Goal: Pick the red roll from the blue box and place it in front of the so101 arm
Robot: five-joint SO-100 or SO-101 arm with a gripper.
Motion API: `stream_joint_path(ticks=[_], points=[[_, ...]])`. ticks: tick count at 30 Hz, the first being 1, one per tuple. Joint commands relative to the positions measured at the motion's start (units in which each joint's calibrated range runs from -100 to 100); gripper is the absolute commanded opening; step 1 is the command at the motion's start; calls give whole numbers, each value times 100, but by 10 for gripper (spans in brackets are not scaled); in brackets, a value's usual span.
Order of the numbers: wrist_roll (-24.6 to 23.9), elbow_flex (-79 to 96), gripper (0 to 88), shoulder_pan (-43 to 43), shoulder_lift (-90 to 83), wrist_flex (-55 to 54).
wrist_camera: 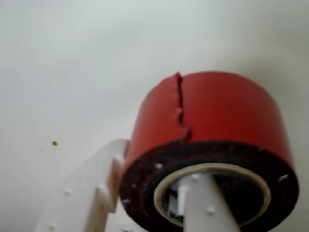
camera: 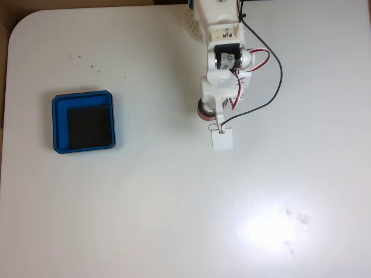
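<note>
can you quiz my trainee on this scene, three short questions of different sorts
1. True or false: the red roll lies inside the blue box.
2. In the wrist view, where do the gripper fingers sit on the roll? A) both outside it B) one through the hollow core, one outside C) both above it
3. What colour is the floor of the blue box in the fixed view?

Key: 1 false, the box holds nothing and the roll is at the gripper; 2 B; 3 black.
</note>
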Motion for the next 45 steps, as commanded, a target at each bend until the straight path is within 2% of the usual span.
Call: stream_joint_path(ticks=[1, 16, 30, 37, 45], points=[[0, 245, 6, -69, -296, -431], [-8, 2033, 6, -69, -280, -2164], [-61, 2186, 7, -98, -229, -2181], [-61, 2195, 7, -792, -263, -2181], [-70, 2186, 10, -792, -238, -2189]])
